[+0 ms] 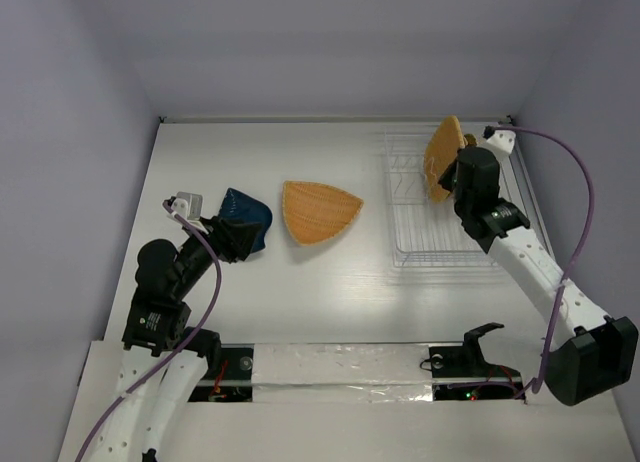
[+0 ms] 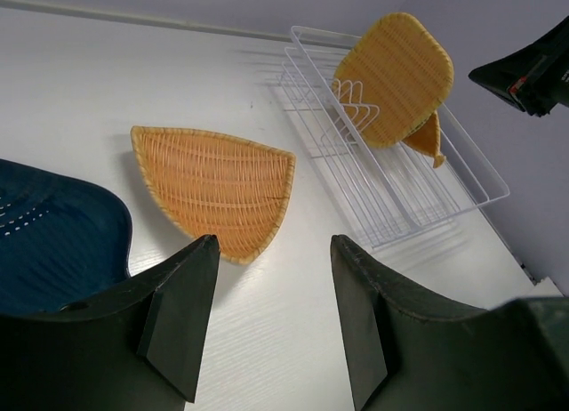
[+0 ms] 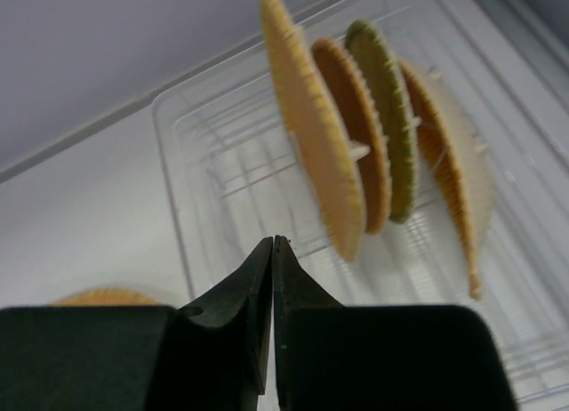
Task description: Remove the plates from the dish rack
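Note:
The white wire dish rack (image 1: 440, 232) stands at the right. Several orange-tan woven plates (image 1: 441, 158) stand on edge in its far end; in the right wrist view they are side by side (image 3: 311, 135), one with a greenish rim (image 3: 382, 117). My right gripper (image 3: 273, 240) is shut and empty, just in front of them above the rack (image 3: 200, 171); it also shows from above (image 1: 452, 182). A leaf-shaped woven plate (image 1: 318, 212) and a dark blue plate (image 1: 248, 220) lie on the table. My left gripper (image 2: 274, 242) is open and empty, the blue plate (image 2: 53, 242) at its left.
The left wrist view also shows the leaf plate (image 2: 218, 189), the rack (image 2: 418, 206) with a rounded-square plate (image 2: 396, 77), and the right arm (image 2: 529, 68). Walls close the table on the left, back and right. A taped strip (image 1: 340, 367) runs along the near edge.

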Available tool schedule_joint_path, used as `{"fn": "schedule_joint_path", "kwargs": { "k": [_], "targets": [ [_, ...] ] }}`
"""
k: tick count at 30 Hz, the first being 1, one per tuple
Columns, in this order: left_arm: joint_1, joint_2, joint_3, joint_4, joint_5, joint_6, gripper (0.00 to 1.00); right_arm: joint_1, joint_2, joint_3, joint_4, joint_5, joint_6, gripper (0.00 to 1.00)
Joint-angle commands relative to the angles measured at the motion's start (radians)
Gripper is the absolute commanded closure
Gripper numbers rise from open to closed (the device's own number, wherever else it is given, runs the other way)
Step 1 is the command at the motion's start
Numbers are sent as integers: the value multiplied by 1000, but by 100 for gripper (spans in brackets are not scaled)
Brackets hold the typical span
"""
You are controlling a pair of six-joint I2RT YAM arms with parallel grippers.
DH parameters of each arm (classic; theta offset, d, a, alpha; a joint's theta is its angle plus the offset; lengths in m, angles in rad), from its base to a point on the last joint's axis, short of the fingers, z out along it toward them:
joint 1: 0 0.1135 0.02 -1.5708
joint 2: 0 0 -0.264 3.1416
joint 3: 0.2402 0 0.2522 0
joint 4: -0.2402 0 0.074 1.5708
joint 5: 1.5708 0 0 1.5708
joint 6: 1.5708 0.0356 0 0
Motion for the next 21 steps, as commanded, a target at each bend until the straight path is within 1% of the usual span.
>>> {"fn": "schedule_joint_path", "kwargs": {
  "k": [1, 2, 3, 5, 6, 10, 13, 15, 19, 21],
  "targets": [
    [-8, -13, -3, 48, 3, -1, 51, -58, 22, 59, -46, 52, -85, 90],
    [-8, -10, -5, 47, 3, -3, 51, -69, 28, 64, -40, 56, -93, 81],
    [-8, -7, -5, 47, 3, -3, 51, -81, 37, 70, -29, 53, -97, 58],
    [-8, -4, -5, 50, 4, -1, 50, -112, 77, 108, -33, 43, -116, 40],
    [-8, -4, -6, 48, 4, -1, 51, -121, 94, 119, -34, 42, -122, 37],
    [-8, 1, -5, 52, 6, -1, 50, -164, 197, 184, -35, 11, -156, 36],
    [-8, 1, -6, 52, 6, -1, 50, -178, 252, 205, -9, -30, -180, 39],
    [-8, 2, -6, 52, 6, -3, 51, -178, 278, 227, -7, -38, -186, 45],
    [-8, 5, -6, 53, 6, -4, 50, -178, 361, 274, -18, -6, -214, 52],
    [-8, 5, -6, 53, 7, -3, 50, -178, 390, 283, -23, -1, -223, 59]
  ]
}}
